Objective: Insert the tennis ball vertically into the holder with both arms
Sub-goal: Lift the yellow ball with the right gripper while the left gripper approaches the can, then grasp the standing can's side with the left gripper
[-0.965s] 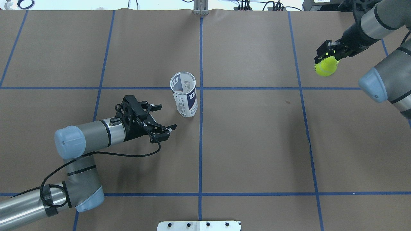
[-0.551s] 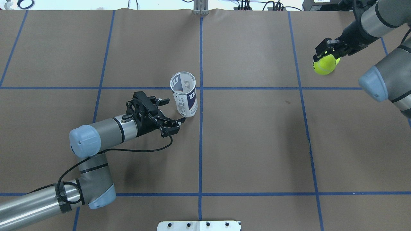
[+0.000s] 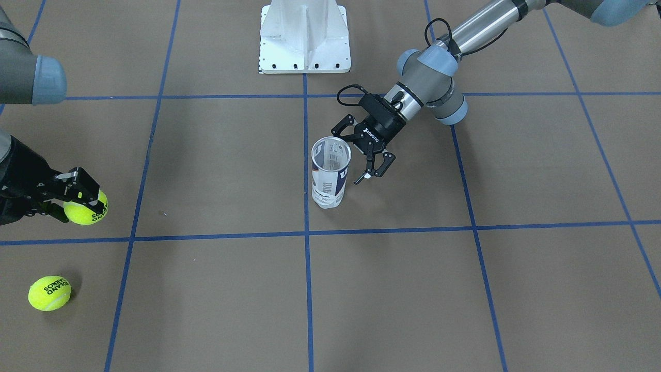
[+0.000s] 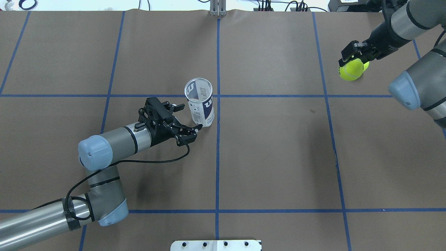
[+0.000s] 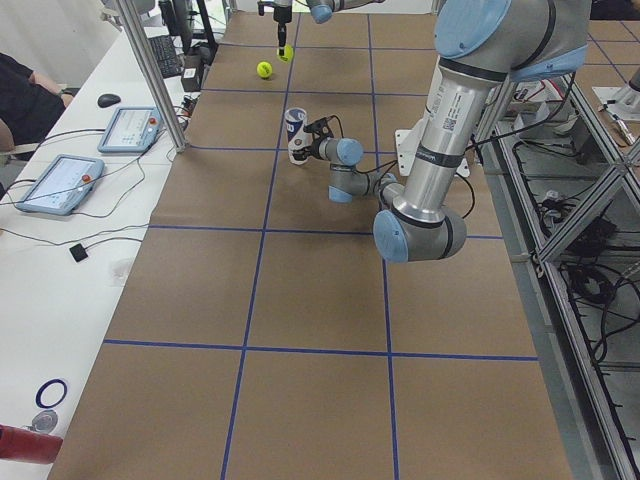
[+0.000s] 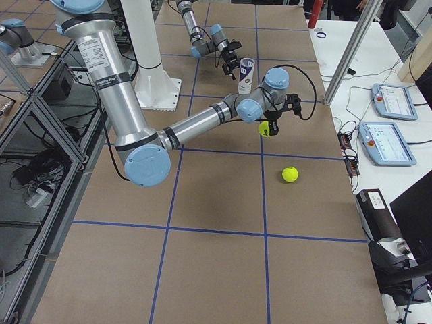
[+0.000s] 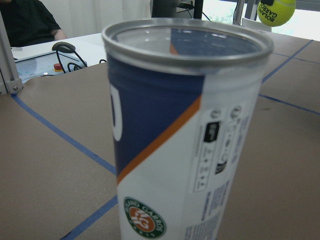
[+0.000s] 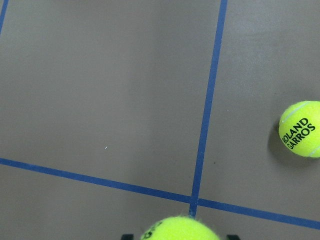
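The holder (image 4: pixel 199 103), a clear can with a navy-and-white label, stands upright and open-topped near the table's centre (image 3: pixel 330 173). My left gripper (image 4: pixel 190 118) is open, low beside the can, its fingers (image 3: pixel 374 168) not yet around the can's lower part. Whether they touch it, I cannot tell. The can fills the left wrist view (image 7: pixel 185 135). My right gripper (image 4: pixel 352 63) is shut on a yellow tennis ball (image 4: pixel 351 70) far to the right (image 3: pixel 86 207). The ball's top shows in the right wrist view (image 8: pixel 180 230).
A second tennis ball (image 3: pixel 49 293) lies loose on the brown paper beyond the held one (image 8: pixel 301 129). The white pedestal base (image 3: pixel 304 36) stands at the robot's side of the table. Control tablets (image 6: pixel 391 101) lie on the operators' bench.
My left arm has moved forward and right, bringing the open gripper up to the can. My right gripper has shifted slightly up and left with the ball.
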`<move>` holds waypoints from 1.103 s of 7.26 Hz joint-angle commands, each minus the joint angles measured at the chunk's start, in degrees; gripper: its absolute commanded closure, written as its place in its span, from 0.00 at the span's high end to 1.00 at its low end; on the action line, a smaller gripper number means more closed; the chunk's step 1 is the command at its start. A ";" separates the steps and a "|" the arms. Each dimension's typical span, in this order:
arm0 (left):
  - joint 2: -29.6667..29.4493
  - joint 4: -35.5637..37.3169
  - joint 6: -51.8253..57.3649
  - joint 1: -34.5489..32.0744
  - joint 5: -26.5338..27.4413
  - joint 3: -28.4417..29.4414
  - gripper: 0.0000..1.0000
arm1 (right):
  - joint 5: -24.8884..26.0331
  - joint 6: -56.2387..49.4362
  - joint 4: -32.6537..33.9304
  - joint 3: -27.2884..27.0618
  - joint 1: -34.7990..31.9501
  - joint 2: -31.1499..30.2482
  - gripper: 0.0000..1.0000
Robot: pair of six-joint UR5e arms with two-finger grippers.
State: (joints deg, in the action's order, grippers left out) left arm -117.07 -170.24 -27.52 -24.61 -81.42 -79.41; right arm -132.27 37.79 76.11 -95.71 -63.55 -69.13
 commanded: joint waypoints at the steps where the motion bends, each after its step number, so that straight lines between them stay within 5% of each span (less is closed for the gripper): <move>1: -1.48 0.08 -0.07 0.00 0.03 1.79 0.99 | 0.00 0.00 0.00 0.00 0.00 0.40 0.00; 8: -4.03 0.17 0.02 -0.09 1.96 3.99 0.99 | 0.00 0.00 0.00 0.17 0.00 0.84 0.00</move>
State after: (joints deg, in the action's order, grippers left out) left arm -120.30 -170.07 -27.51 -24.70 -79.74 -76.27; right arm -132.27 37.79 76.18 -95.50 -63.54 -68.41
